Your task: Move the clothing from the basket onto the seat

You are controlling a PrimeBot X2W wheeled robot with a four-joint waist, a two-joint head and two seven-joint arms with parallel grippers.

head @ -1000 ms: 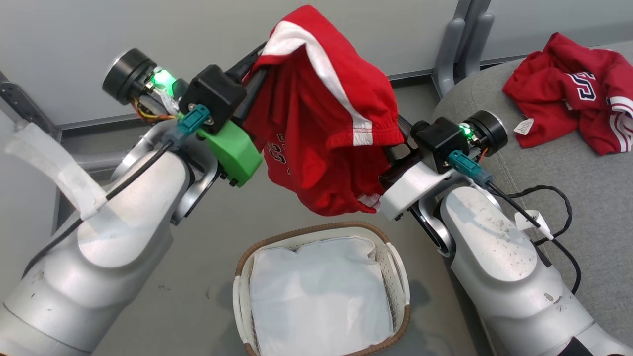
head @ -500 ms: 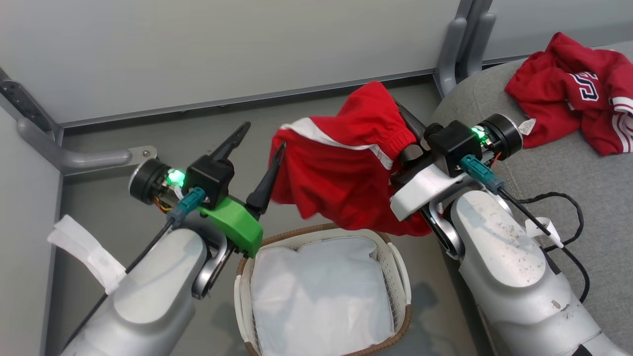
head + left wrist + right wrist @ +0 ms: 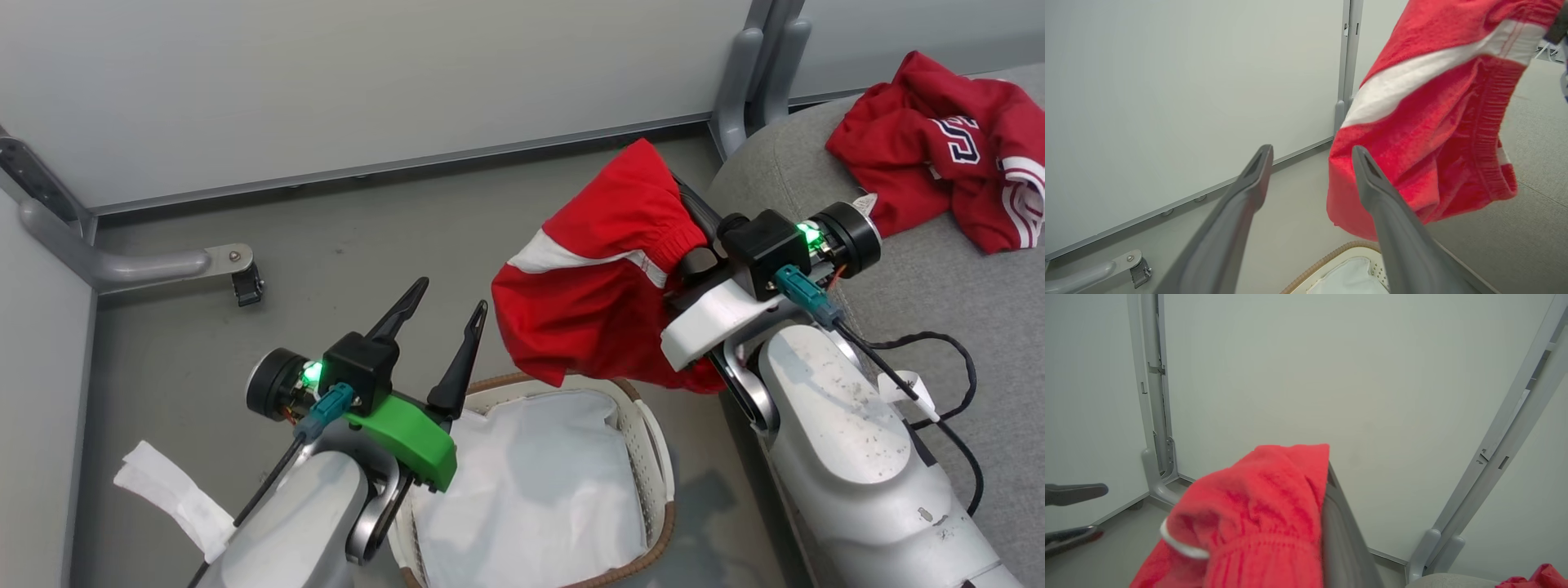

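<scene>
- Red shorts (image 3: 596, 286) hang over my right gripper (image 3: 684, 202), above the far rim of the basket (image 3: 658, 457). The waistband is at the fingers and the long axis runs down-left.
- Cloth partly hides the jaws, but they are shut and grip the shorts.
- Red jersey (image 3: 931, 147) is crumpled on the seat (image 3: 963, 286).
- Basket holds a white liner (image 3: 539, 498).
- Left gripper (image 3: 451, 294) is spread wide and empty, raised beside the basket.

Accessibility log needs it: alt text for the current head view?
The right gripper, shut, holds red white-striped fabric shorts above a small white perforated plastic basket with brown woven rim. The left gripper hangs open beside them, empty. A red numbered jersey lies on the grey upholstered seat at right.
</scene>
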